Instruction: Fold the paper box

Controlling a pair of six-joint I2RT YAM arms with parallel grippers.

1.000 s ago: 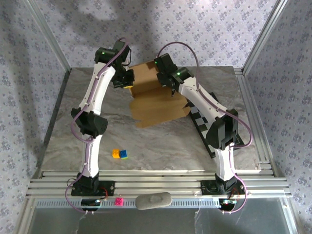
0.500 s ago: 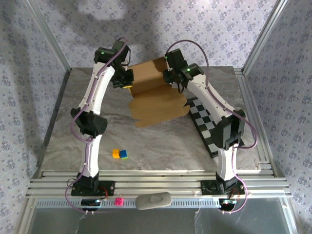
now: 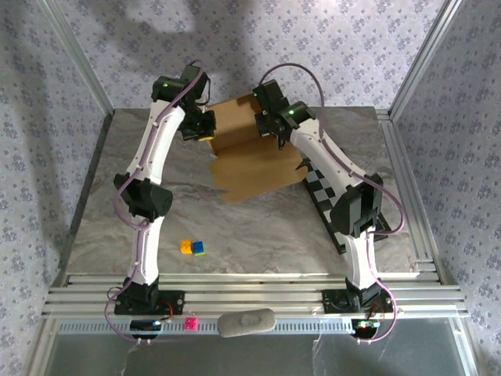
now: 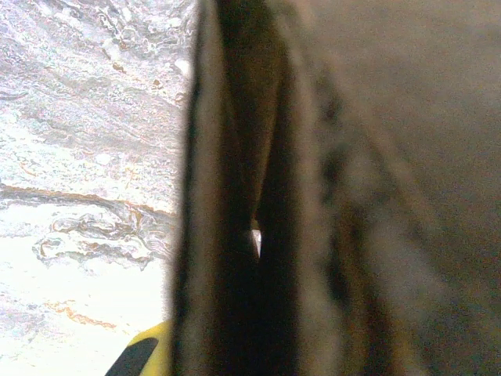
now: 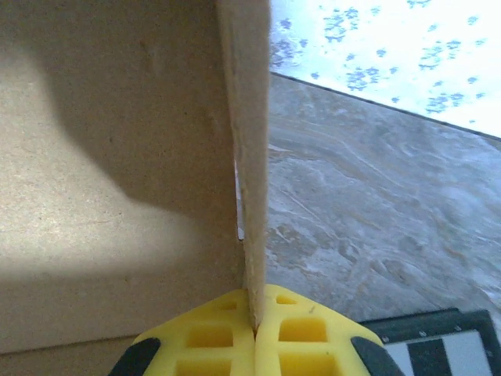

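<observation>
Half-raised tan-brown cardboard mailer box at the far middle of the grey marbled table.
Its long axis runs left to right, far panel upright, the rest flat toward the near side. The left hand grips its left edge; the right hand pinches its right wall.

paper box | tan cardboard, part-folded | rear panel raised, seemingly near upright | front panel flat

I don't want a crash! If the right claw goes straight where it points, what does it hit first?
The paper box: the right claw pinches its flap. Beyond that, probably the table, but depth is unclear.
</observation>
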